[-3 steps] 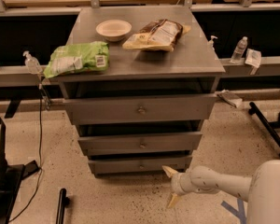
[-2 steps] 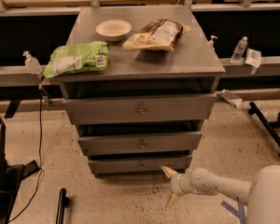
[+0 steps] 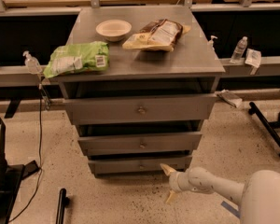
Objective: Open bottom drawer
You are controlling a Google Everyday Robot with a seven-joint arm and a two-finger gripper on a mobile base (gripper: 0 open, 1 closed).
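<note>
The bottom drawer point(image 3: 140, 164) is the narrowest grey front at the foot of the grey cabinet, with a small round knob point(image 3: 141, 164) at its centre. It stands slightly out, like the two drawers above it. My gripper point(image 3: 169, 183) is low near the floor, just below and in front of the drawer's right part. Its two cream fingertips point(image 3: 167, 169) are spread apart, one up near the drawer's lower right corner and one down. It holds nothing and is well right of the knob.
The cabinet top point(image 3: 177, 59) carries a green chip bag point(image 3: 77, 58), a white bowl point(image 3: 113, 30) and a brown snack bag point(image 3: 158, 34). The middle drawer point(image 3: 141, 143) and top drawer point(image 3: 141, 109) sit above. Bottles point(image 3: 238, 49) stand on the side ledge. Black stands point(image 3: 270, 129) are on the floor.
The gripper has barely shifted, holding low in front of the right part of the bottom drawer. The drawers have not moved.
</note>
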